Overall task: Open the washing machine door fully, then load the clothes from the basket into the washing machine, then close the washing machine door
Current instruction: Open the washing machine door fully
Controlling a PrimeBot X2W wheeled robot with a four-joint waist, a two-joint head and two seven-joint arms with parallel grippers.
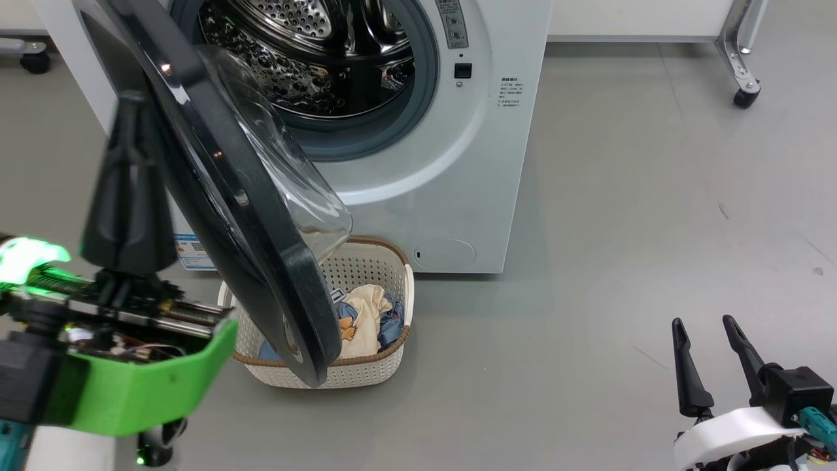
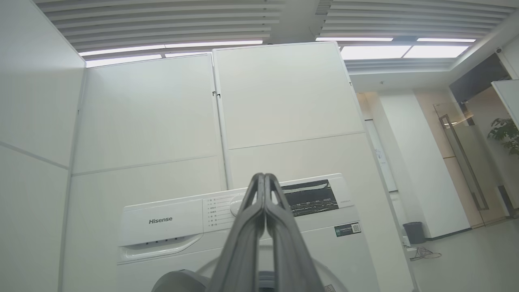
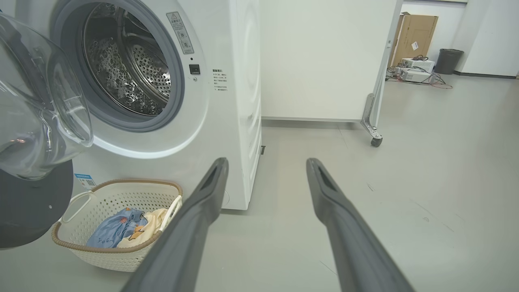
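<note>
Washing machine door (image 1: 216, 163) stands swung out from the washing machine (image 1: 458, 163), its glass bowl hanging above the basket (image 1: 366, 261). The basket sits on the floor (image 1: 621, 229) close to the washer's front, with the clothes (image 1: 366, 320) inside. Left gripper (image 1: 131, 99), fingers pressed together, rises just beside the door's outer face; I cannot tell whether they touch. Right gripper (image 1: 703, 320), fingers spread wide and holding nothing, hovers well apart.

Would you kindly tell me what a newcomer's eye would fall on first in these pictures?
The washing machine door, glossy black with a bulging glass bowl, stands open across the left of the head view, baring the steel drum behind it. Under its lower edge the basket sits on the floor with the clothes inside. The left claw rises shut beside the door; the right claw is open at lower right.
</note>
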